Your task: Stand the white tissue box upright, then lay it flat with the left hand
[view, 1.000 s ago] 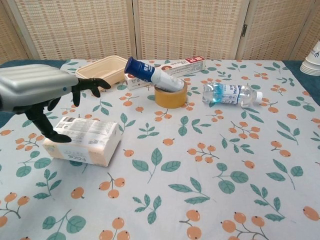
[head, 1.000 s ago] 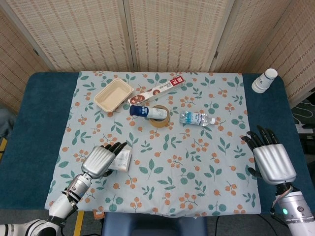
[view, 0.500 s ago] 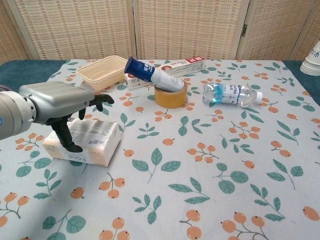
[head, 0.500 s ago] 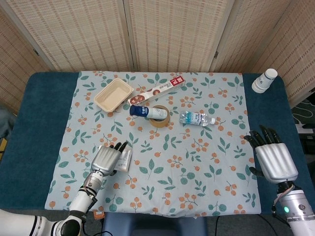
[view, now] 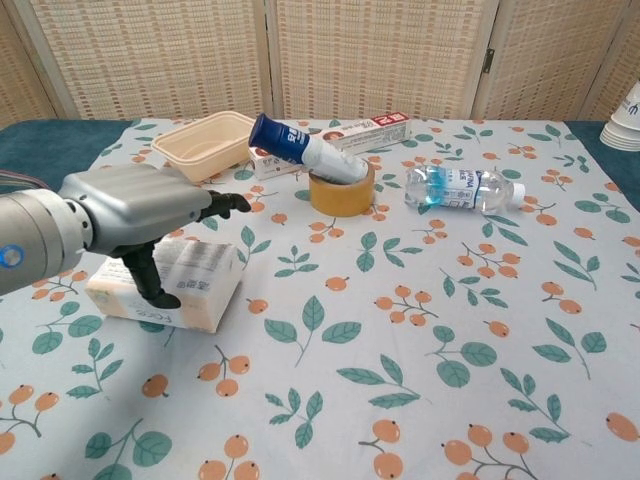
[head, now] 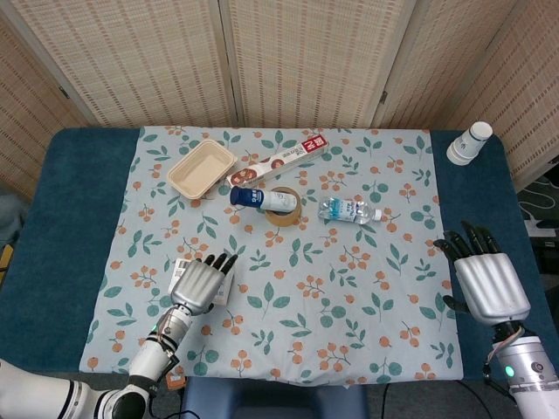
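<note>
White and soft-looking, the tissue box (view: 165, 283) lies flat on the near left of the cloth (head: 288, 288). The left hand (view: 135, 215) sits over it, thumb down its near side and fingers reaching over the top, but I cannot tell if it grips yet. Standing it up and laying it down both look left to do. The right hand (head: 487, 279) is spread, holding nothing. I count two boxes, one tray (head: 201, 168), one tape roll (view: 342, 190), one bottle (view: 462, 188).
</note>
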You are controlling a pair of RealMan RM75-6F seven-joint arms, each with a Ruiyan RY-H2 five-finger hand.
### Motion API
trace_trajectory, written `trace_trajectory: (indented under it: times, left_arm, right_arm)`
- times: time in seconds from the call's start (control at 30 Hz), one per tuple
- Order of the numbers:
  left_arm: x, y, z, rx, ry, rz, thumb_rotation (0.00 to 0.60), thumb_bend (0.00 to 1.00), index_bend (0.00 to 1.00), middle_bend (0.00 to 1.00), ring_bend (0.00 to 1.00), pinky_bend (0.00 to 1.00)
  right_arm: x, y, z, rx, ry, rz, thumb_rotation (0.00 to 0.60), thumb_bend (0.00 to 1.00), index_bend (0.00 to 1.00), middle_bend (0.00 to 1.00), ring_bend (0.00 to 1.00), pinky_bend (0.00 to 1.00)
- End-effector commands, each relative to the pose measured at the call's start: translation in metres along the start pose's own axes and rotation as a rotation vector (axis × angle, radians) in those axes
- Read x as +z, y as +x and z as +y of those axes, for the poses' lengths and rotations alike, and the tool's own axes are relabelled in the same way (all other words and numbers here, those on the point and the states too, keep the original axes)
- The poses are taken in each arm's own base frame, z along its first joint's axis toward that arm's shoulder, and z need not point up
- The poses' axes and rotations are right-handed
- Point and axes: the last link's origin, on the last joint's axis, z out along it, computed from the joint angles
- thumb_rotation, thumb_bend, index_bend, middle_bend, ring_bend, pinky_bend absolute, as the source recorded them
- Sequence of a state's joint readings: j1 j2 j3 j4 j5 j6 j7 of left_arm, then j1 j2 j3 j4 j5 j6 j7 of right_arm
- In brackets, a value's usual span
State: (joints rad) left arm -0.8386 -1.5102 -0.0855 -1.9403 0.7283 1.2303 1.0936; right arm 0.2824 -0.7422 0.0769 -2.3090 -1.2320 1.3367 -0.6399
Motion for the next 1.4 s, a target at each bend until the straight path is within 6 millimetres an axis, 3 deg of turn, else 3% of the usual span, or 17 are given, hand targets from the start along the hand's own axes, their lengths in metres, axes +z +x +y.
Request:
trace_trajectory:
  times: [0.03,0.5,0.8,1.4]
  left_arm:
    - [0.001,0.0019,-0.0005,0.0,-0.002,0.005,0.6,0.17,0.03,0.09,0.14,0.41]
    - [0.0045,-0.0036,0.0034,0.037,-0.037,-0.022,0.6,0.17,0.03,0.09,0.14,0.39]
    - [0.0079,-0.0018,-0.0005,0.075,-0.024,-0.011,0.6,0.17,0.06,0.14,0.13,0.38]
    - [0.0061,-0.001,-0.0006,0.118,-0.021,-0.053,0.6,0.17,0.09,0.14,0.04,0.27]
  right_arm:
    - [0.0002,-0.0001,0.0001,0.0,0.0,-0.001,0.6,0.07,0.25,0.15,0.0,0.11]
    - [0.0003,0.0009,0.0008,0.005,-0.003,0.001,0.6,0.07,0.25,0.15,0.0,0.11]
    - [0.001,0.0011,0.0019,0.01,-0.006,0.0,0.6,0.07,0.25,0.15,0.0,0.11]
    - [0.0004,0.0021,0.0013,0.016,-0.003,-0.002,0.6,0.07,0.25,0.15,0.0,0.11]
